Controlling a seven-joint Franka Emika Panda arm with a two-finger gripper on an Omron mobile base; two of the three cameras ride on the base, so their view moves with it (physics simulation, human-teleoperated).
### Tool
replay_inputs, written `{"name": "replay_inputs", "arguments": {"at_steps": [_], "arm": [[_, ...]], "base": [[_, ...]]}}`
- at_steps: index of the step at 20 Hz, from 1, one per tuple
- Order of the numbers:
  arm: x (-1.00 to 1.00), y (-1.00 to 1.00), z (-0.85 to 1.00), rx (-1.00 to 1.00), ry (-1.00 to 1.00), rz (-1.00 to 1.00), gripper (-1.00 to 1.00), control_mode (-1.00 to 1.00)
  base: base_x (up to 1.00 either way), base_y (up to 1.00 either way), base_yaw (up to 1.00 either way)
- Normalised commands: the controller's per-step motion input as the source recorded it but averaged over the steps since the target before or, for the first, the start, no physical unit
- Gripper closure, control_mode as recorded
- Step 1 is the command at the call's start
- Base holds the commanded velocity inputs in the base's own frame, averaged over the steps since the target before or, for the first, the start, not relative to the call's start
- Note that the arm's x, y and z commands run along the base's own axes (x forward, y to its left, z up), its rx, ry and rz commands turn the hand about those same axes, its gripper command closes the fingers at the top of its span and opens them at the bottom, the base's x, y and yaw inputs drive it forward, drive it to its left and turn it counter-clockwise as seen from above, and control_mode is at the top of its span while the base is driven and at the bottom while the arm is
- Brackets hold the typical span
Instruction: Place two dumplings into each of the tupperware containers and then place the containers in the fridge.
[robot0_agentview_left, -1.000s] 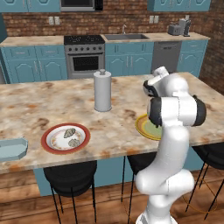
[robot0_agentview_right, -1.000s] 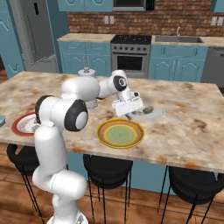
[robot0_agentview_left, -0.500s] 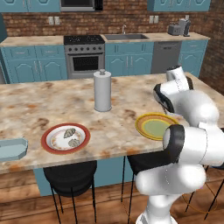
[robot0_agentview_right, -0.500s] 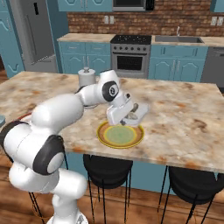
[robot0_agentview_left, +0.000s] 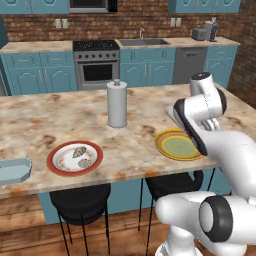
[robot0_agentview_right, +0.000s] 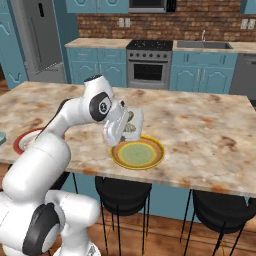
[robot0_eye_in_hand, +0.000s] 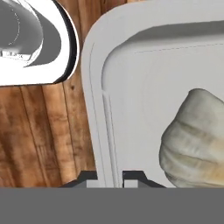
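Hand view looked straight along the gripper (robot0_eye_in_hand: 109, 177), whose two dark finger tips (robot0_eye_in_hand: 133, 176) stood pinched on the rim of the whitish tupperware container (robot0_eye_in_hand: 148, 87), one tip on each side of the tray's wall. Inside that tray, just past the tips and to the right of the frame, lay a ribbed beige dumpling (robot0_eye_in_hand: 194, 140), resting against the tray's floor. In the right base view the same whitish container (robot0_agentview_right: 131, 126) hung tilted, nearly on edge, from the gripper (robot0_agentview_right: 116, 134), above the far-left side of the yellow plate (robot0_agentview_right: 138, 154) on the marble island counter (robot0_agentview_right: 200, 130), with a dark lump showing inside it. Over in the left base view, the red-rimmed plate (robot0_agentview_left: 75, 158) sat near the front edge of the counter with two more dumplings (robot0_agentview_left: 82, 156) on it, well apart from the hand, and the pale blue container (robot0_agentview_left: 14, 170) lay at the far left edge. A steel paper-towel holder (robot0_agentview_left: 117, 103) stood upright mid-counter. The fridge (robot0_agentview_right: 40, 40) stood in the back left corner of the right base view.
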Motion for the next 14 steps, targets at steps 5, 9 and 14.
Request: {"name": "replay_inputs", "arguments": {"at_steps": [5,9,14], "arm": [[-0.1,0.48,0.34,0.13,0.02,0.1,1.0,-1.0],[-0.35,0.14,0.31,0.13,0.0,-0.01,1.0,-1.0],[-0.42,0.11,0.31,0.01,0.03,-0.08,1.0,-1.0]], "base": [[0.0,0.0,0.0],[0.0,0.0,0.0],[0.0,0.0,0.0]]}}
